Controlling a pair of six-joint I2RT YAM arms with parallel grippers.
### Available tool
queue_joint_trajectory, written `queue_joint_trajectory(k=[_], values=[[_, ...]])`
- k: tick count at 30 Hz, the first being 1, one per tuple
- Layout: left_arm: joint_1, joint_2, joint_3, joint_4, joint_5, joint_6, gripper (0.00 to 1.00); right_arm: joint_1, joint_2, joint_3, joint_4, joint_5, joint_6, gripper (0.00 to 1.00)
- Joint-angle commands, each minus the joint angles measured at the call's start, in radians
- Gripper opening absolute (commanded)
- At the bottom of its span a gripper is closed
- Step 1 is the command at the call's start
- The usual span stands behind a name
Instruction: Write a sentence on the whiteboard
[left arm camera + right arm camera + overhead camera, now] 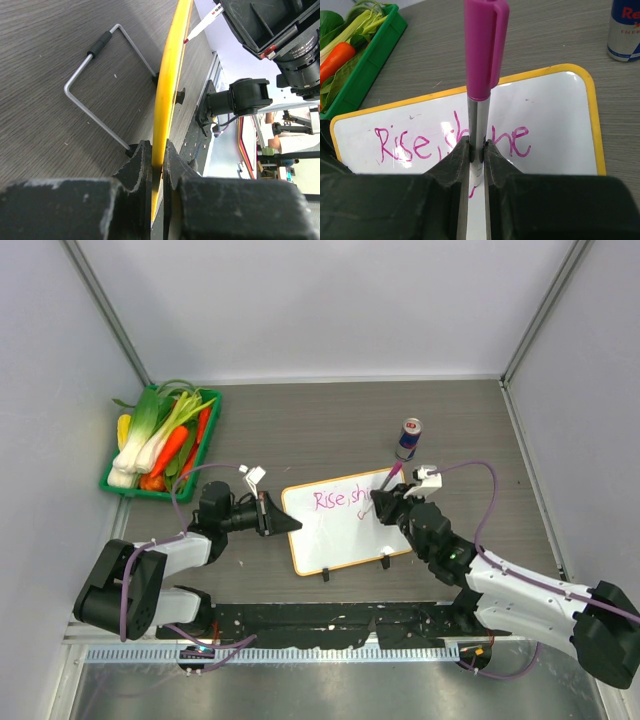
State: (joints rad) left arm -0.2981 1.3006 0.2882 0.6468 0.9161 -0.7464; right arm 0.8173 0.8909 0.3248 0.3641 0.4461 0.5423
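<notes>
Left arm [185, 552] and right arm [525, 590]: white link shells between bulky black joint housings. A thin purple cable [470, 464] loops along each. Fingers [75, 210] are matte black, with scuffed, whitened edges.

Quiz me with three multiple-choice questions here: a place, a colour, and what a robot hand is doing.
1. Where is the can? A on the whiteboard; B on the table beyond the whiteboard; C held in the air.
2. What colour is the sentence? A blue; B black; C pink.
3. What is the left gripper doing? A clamping the whiteboard's edge; B hanging open; C holding the can.
B: it stands past the far edge. C: pink letters. A: it pinches the frame; the right gripper holds the marker.
</notes>
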Motion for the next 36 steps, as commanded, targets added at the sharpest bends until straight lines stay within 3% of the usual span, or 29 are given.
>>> queue_joint_trajectory(k=[1, 22, 36], values=[[0.004, 0.019, 0.002, -0.061, -0.097, 0.067, 0.0, -0.001, 0.013, 0.046, 0.006, 0.082, -0.034, 0.01], [0.004, 0.019, 0.003, -0.061, -0.097, 0.067, 0.0, -0.001, 0.062, 0.076, 0.042, -0.009, -0.002, 0.01], [0.004, 0.023, 0.003, -0.059, -0.097, 0.067, 0.0, -0.001, -0.099, 0.054, 0.027, 0.0, 0.007, 0.01]])
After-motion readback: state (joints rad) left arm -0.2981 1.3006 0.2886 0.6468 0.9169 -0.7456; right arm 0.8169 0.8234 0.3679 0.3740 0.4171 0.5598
